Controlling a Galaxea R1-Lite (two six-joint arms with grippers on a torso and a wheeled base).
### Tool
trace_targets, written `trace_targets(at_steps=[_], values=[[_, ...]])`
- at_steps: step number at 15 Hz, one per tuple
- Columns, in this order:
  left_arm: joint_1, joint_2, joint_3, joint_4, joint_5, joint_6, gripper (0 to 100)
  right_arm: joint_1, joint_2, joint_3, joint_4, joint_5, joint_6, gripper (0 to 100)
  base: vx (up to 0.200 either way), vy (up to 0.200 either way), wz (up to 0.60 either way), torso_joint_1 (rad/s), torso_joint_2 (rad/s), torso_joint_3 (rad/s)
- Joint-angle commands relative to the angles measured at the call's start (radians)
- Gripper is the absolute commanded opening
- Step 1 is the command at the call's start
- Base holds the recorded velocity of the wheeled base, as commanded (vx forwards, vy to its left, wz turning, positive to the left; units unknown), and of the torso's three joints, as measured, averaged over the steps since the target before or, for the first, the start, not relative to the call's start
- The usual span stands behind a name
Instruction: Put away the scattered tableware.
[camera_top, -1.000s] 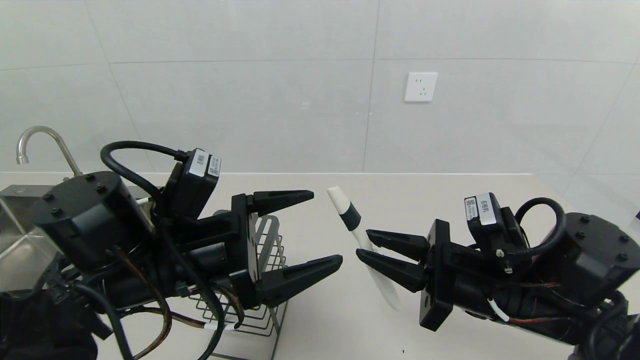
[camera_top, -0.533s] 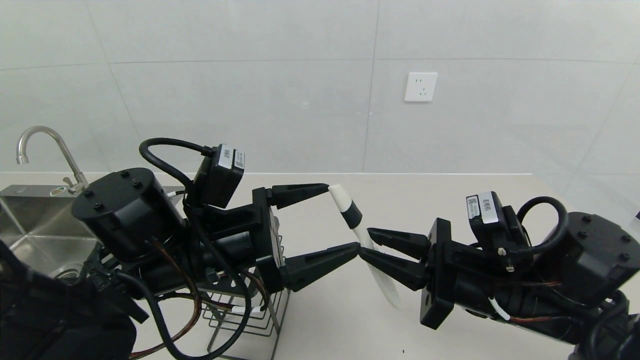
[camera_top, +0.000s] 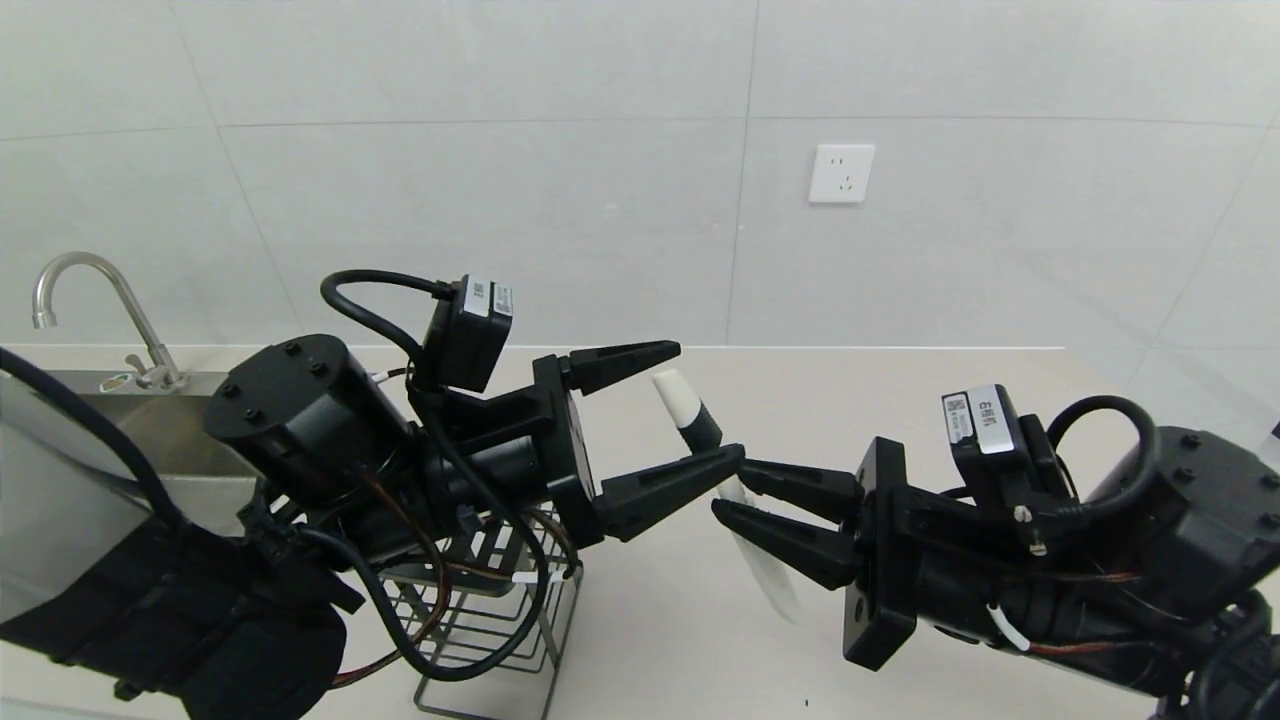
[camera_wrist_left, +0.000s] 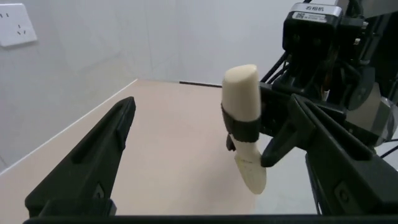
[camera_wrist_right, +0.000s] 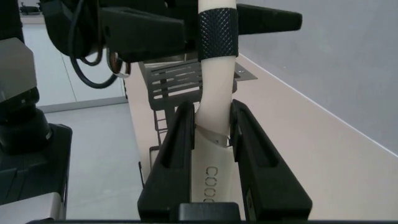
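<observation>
- Right gripper (camera_top: 728, 488) clamps the knife (camera_top: 690, 412) at the blade, handle tilted upward
- Left gripper (camera_top: 708, 402) spread wide, knife handle between its fingers

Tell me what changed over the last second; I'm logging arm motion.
The open left hand moved toward the robot's right, so it now straddles the handle of the white knife. The right hand stayed shut on the knife, which kept its place.

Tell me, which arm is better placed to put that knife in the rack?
Left, probably: the open left gripper brackets the knife handle, and the wire rack sits below that arm. The right gripper grips the blade.
</observation>
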Motion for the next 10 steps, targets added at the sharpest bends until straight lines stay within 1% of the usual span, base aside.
trace_targets(at_steps=[1, 3, 4, 5, 7, 9, 10], values=[[-0.007, 0.019, -0.002, -0.013, 0.0, -0.019, 100, 0.004, -0.006, -0.003, -0.001, 0.0, -0.001, 0, 0.0, 0.0, 0.0, 0.0, 0.0, 0.0], [-0.034, 0.023, -0.012, -0.019, 0.0, -0.074, 100, 0.004, -0.006, -0.009, -0.001, 0.0, -0.002, 0, 0.0, 0.0, 0.0, 0.0, 0.0, 0.0], [-0.047, 0.023, -0.02, -0.019, 0.003, -0.093, 100, 0.004, -0.006, -0.014, -0.001, 0.0, -0.002, 0, 0.0, 0.0, 0.0, 0.0, 0.0, 0.0], [-0.047, 0.023, -0.031, -0.019, 0.003, -0.1, 100, 0.004, -0.006, -0.015, -0.001, 0.0, -0.002, 0, 0.0, 0.0, 0.0, 0.0, 0.0, 0.0], [-0.047, 0.023, -0.043, -0.019, 0.008, -0.103, 100, 0.003, -0.008, -0.014, -0.001, 0.0, -0.004, 0, 0.0, 0.0, 0.0, 0.0, 0.0, 0.0], [-0.047, 0.02, -0.045, -0.019, 0.023, -0.123, 100, 0.001, -0.008, -0.032, -0.001, 0.0, -0.004, 0, 0.0, 0.0, 0.0, 0.0, 0.0, 0.0], [-0.048, 0.02, -0.046, -0.019, 0.023, -0.136, 0, -0.002, -0.006, -0.046, -0.001, 0.0, -0.004, 0, 0.0, 0.0, 0.0, 0.0, 0.0, 0.0]])
